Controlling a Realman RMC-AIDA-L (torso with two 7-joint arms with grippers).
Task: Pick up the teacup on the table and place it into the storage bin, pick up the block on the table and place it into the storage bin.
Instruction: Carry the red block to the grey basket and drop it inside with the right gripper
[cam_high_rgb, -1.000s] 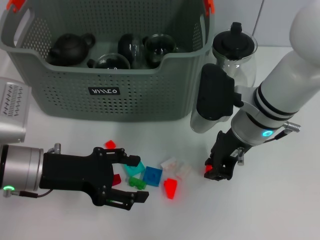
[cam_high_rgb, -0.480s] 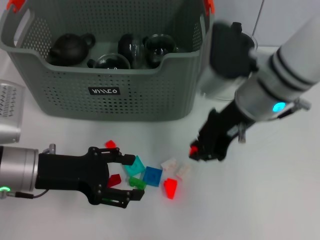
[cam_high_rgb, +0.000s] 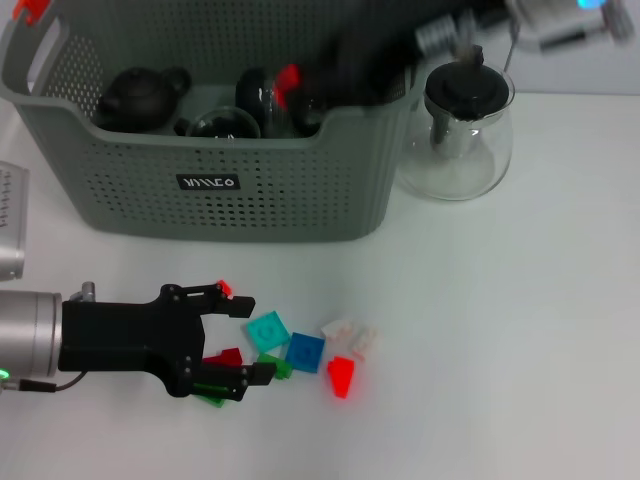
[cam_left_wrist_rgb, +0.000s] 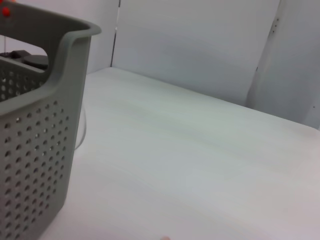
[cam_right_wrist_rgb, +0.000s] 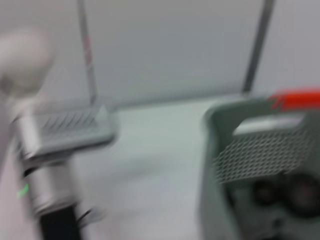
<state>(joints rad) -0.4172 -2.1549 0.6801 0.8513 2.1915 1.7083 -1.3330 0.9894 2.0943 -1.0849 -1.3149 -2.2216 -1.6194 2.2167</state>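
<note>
The right tool (cam_high_rgb: 300, 85), clenched on a red block (cam_high_rgb: 288, 78), is over the bin (cam_high_rgb: 250, 200): release only once well inside the rim; the left tool (cam_high_rgb: 232, 345) hangs spread over worktop blocks.

The place looked like a robotics lab or test bench rather than a home. A plain white table (cam_high_rgb: 520, 330) stood against bare pale wall panels (cam_left_wrist_rgb: 200, 45) with dark seams between them. On it sat staged practice props: a grey-green perforated storage bin (cam_high_rgb: 220, 190) of dark teaware, a glass teapot (cam_high_rgb: 462, 135), and a scatter of small coloured plastic blocks (cam_high_rgb: 300, 352).
</note>
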